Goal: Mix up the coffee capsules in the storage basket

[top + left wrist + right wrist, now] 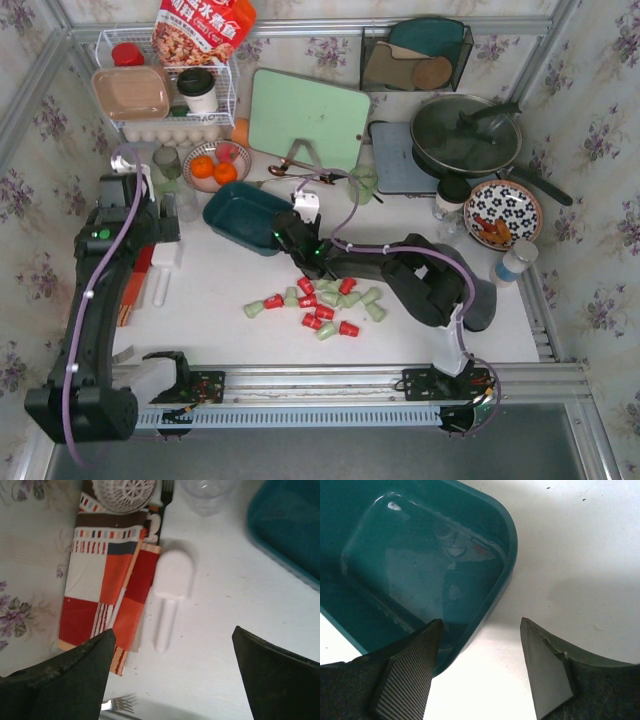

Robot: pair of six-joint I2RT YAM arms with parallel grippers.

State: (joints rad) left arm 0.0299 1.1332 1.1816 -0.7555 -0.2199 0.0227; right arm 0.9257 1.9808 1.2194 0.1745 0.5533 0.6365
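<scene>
Top external view is showing you the shallow dark teal rectangular plastic basket (240, 213) sitting empty at mid-table, its long axis running diagonally from far-left to near-right. The red and pale mint green tapered coffee capsules (325, 312) are lying loose on the white table (210, 300), just on the near side of the basket, none inside it. Your right claw (292, 233) is hovering at the basket's near-right corner. In the right wrist view its fingers are standing apart and gripping nothing, with the basket's rim passing between them. So the capsules are lying behind this claw, toward its own base, and you are likely needing to draw back before any pickup. Your left claw (171, 630) is gaping empty too, hanging over a white plastic spatula (172, 575) beside a striped red-and-orange cloth (110, 580), farther from the capsules.
</scene>
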